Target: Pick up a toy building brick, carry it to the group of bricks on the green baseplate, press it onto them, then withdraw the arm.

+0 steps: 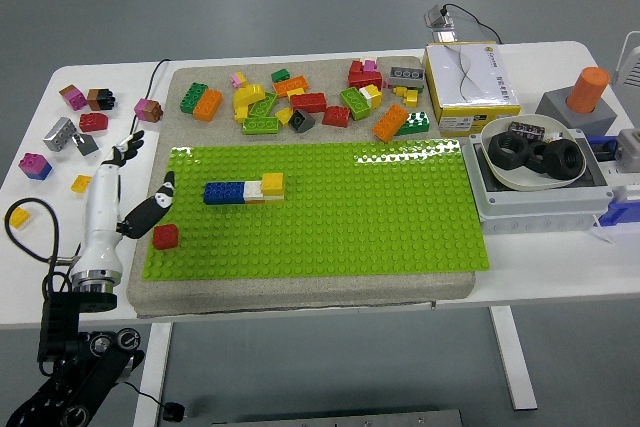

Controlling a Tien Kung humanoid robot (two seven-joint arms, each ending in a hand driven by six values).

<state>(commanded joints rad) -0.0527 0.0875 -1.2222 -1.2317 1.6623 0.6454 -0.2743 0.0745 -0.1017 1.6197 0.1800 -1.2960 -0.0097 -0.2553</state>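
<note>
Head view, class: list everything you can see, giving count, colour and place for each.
Green studded plastic baseplate: one, table centre.
Joined brick row: one, blue, white and yellow, baseplate's left part.
Red brick: one, baseplate's left edge.
Loose brick pile: many, mixed colours, behind baseplate.
Scattered bricks: several, mixed colours, table's left end.
Yellow-and-white cardboard box: one, right of pile.
White bowl: one, holding black nuts, on grey box at right.
Orange cylinder: one, on grey block, far right.
Left robot hand: white, fingers spread, empty, beside baseplate's left edge.
</note>
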